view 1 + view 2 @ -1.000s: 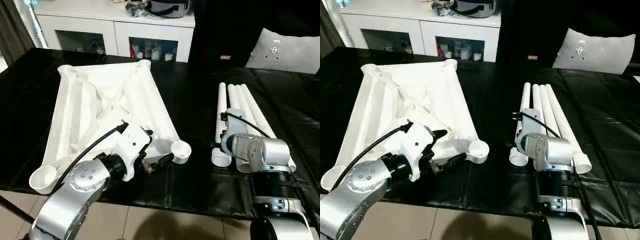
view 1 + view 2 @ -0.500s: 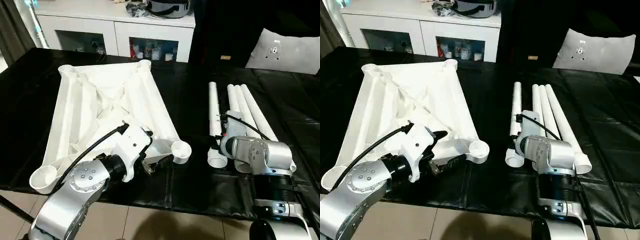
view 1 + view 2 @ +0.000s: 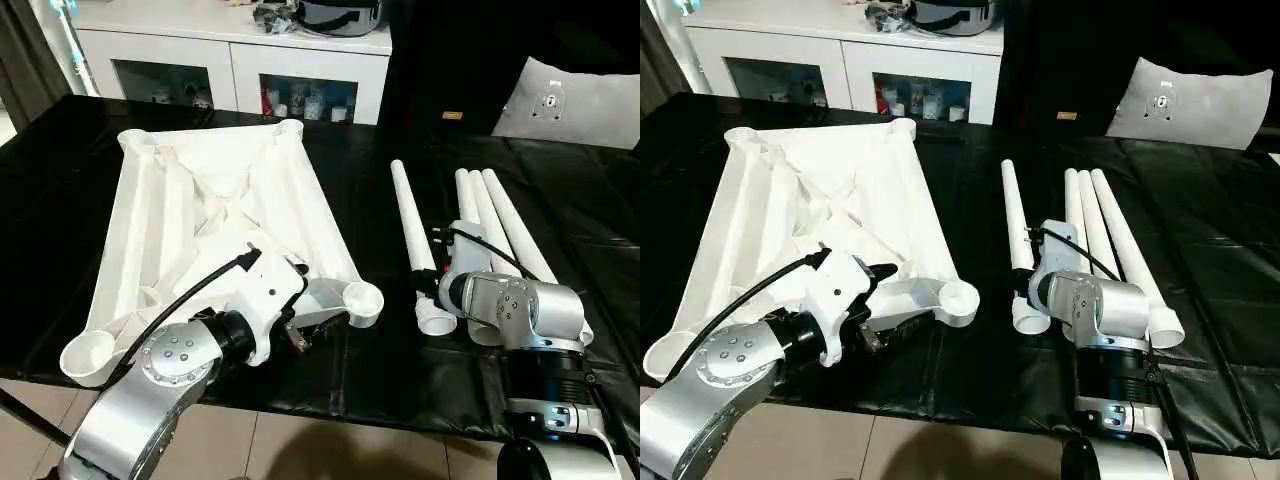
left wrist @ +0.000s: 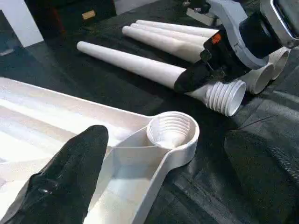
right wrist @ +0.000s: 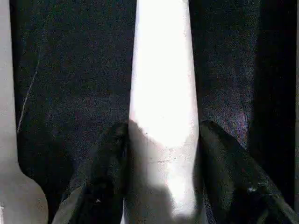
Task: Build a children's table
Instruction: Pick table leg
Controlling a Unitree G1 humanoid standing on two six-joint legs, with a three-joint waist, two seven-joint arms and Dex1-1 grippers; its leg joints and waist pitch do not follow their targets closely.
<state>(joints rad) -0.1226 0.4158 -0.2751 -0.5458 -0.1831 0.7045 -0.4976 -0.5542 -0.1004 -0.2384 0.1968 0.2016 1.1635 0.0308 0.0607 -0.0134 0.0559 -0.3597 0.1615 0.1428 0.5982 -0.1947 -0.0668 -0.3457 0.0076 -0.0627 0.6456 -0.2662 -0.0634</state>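
Now right gripper (image 5: 161, 154) clamps long white tapered plastic leg (image 3: 412, 220), left gripper (image 4: 154, 186) wide open, empty; leg may slip, grip sits near threaded end at 6 o'clock

Head stereo pair looks forward-down over desk (image 3: 380, 380); left wrist cam close, facing corner socket (image 4: 172, 132); right wrist cam very close on leg (image 5: 161, 102), shared by all.

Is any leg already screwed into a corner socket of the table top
No, the near corner socket is empty, and the leg in the right claw lies beside it.
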